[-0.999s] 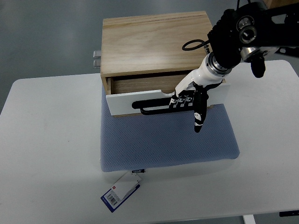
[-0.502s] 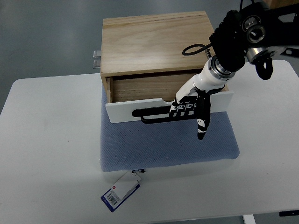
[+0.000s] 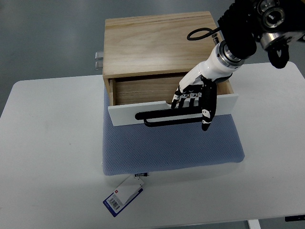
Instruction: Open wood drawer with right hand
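A white counter (image 3: 47, 143) carries a blue mat (image 3: 171, 145), its far edge hidden under a wooden box (image 3: 159, 43). The drawer (image 3: 143, 93) stands partly pulled out, inside shadowed. The right hand (image 3: 194, 100) rests on the drawer's white front above the black handle (image 3: 157, 117), fingers extended, grasping nothing; its arm is cut off top right.

Wood drawer (image 3: 171, 106): white front, black handle (image 3: 164, 118), pulled partly out of cabinet (image 3: 159, 44).

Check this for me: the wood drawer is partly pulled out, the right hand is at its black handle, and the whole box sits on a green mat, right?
Not quite: the mat is blue-grey, not green, as the top view shows. The rest holds: the drawer is partly out and the right hand is at the black handle.
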